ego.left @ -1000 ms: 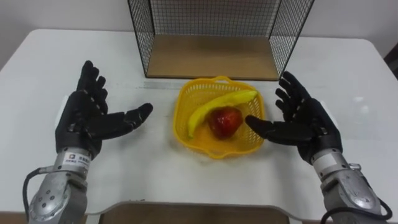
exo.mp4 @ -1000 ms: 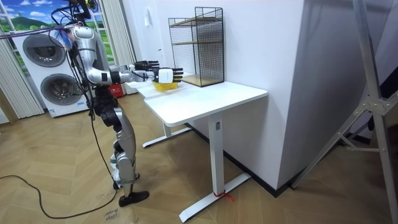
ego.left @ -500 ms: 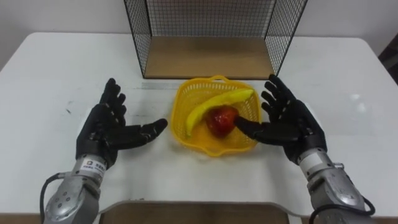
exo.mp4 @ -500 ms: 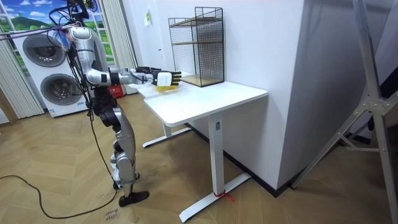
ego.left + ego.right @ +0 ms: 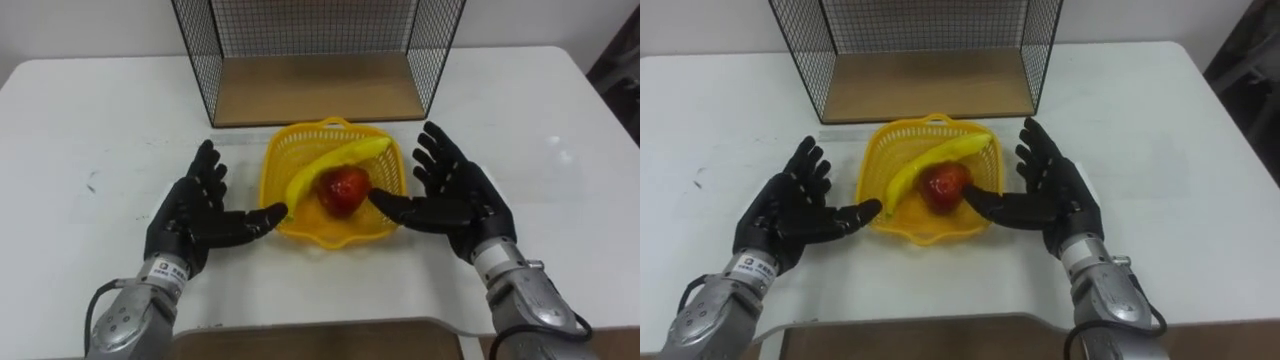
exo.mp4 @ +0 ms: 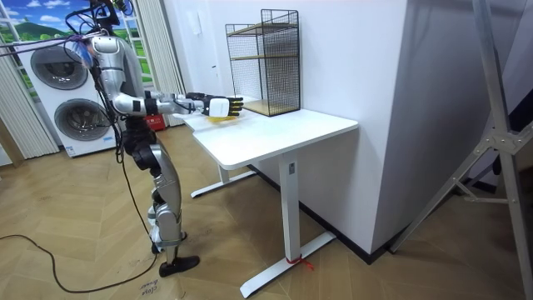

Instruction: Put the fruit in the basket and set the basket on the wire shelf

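A yellow basket (image 5: 285, 165) (image 5: 875, 172) rests on the white table (image 5: 100, 110) just in front of the wire shelf (image 5: 310, 88) (image 5: 920, 85). Inside it lie a yellow banana (image 5: 335, 162) (image 5: 925, 160) and a red apple (image 5: 343, 188) (image 5: 943, 184). My left hand (image 5: 195, 215) (image 5: 790, 215) is open at the basket's left side, its thumb tip at the rim. My right hand (image 5: 450, 200) (image 5: 1050, 195) is open at the basket's right side, with its thumb over the rim near the apple. The room view has me standing at the table's end, both arms stretched out to the basket (image 6: 218, 117).
The shelf's wooden floor (image 5: 310, 90) lies open toward me behind the basket, with black mesh walls on both sides. Bare table spreads to the left and right of my hands. Two washing machines (image 6: 62, 96) stand behind me in the room view.
My left hand has closed in on the basket; the left thumb now reaches its rim and the right thumb still lies over it. The view has shifted slightly.
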{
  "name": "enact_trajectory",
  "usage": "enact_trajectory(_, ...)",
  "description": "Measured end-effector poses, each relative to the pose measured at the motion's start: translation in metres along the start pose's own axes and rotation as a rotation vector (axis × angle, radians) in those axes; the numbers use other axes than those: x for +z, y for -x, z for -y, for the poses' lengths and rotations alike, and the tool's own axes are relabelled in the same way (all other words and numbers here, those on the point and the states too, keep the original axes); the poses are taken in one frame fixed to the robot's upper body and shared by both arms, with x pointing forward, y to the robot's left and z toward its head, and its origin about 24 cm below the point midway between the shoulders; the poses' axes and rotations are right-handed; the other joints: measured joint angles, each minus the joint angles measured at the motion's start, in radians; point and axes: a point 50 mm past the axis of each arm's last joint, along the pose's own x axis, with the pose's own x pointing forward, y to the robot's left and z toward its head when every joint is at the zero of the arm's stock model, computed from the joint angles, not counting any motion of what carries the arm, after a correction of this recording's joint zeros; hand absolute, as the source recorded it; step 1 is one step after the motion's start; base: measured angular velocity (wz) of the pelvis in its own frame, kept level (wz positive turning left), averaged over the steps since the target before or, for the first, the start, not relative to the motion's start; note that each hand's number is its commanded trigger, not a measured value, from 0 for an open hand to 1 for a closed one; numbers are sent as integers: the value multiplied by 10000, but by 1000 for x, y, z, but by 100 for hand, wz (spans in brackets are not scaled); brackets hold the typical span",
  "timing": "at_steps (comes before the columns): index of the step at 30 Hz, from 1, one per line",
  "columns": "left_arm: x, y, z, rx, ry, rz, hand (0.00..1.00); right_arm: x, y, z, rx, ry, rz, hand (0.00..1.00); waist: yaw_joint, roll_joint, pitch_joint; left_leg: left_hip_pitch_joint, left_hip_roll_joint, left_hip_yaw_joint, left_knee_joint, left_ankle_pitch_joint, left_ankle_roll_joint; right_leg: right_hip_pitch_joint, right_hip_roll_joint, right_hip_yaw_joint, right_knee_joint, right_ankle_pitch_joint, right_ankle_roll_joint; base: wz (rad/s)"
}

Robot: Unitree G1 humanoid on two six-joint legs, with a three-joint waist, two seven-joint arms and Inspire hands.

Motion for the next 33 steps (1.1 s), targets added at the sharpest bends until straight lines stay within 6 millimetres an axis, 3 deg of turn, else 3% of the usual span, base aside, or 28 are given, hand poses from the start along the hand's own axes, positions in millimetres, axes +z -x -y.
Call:
enact_trajectory(26, -3, -1, 3, -436, 20, -137, 0, -8, 0, -6, 624, 162, -324, 0, -7, -27, 6, 18, 14, 25, -6, -1, 1, -44, 19, 17, 131, 0, -1, 0)
enact_trajectory(33, -4, -1, 5, -515, 4, -153, 0, -12, -1, -17, 1251, 126, -469, 0, 31, -5, -9, 25, 19, 24, -38, -1, 0, -60, 24, 18, 129, 0, -1, 0)
